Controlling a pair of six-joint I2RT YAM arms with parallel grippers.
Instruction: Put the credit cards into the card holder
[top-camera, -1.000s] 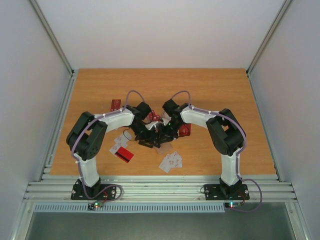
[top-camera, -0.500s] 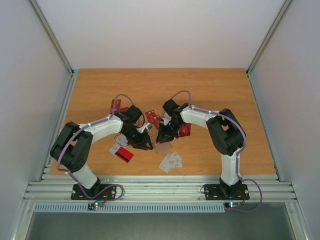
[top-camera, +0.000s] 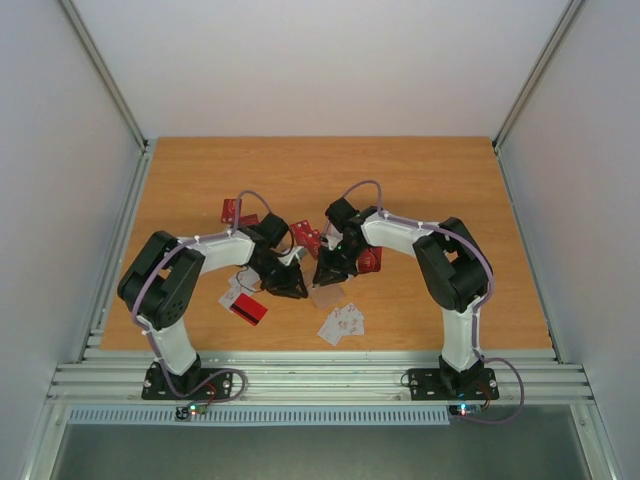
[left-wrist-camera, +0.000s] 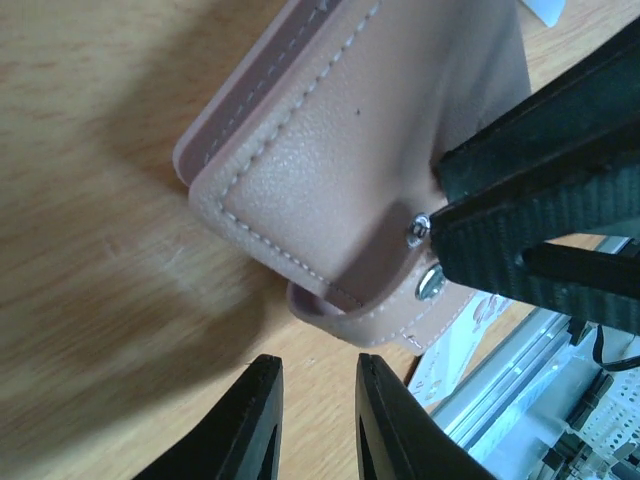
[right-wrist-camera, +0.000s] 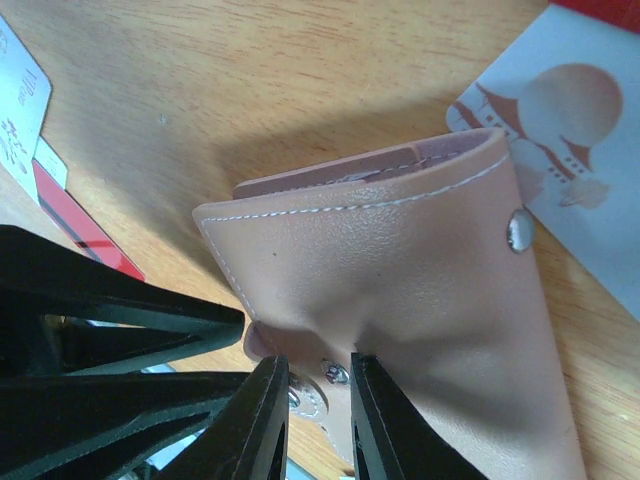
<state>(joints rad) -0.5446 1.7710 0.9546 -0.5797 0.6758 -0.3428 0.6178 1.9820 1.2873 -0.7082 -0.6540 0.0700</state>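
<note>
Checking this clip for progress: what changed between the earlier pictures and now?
The left gripper drew back leftward from the wallet and narrowed its jaws, which now stand just short of the wallet's strap and hold nothing. The right gripper stayed clamped on the wallet's snap tab. The loose cards lie where they were.

Tan card holder (right-wrist-camera: 400, 290) beside credit cards (top-camera: 342, 322)

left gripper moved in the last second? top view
Yes. In the top view the left gripper has pulled back to the left, away from the right gripper and closer to the red striped card, which has stayed put.
</note>
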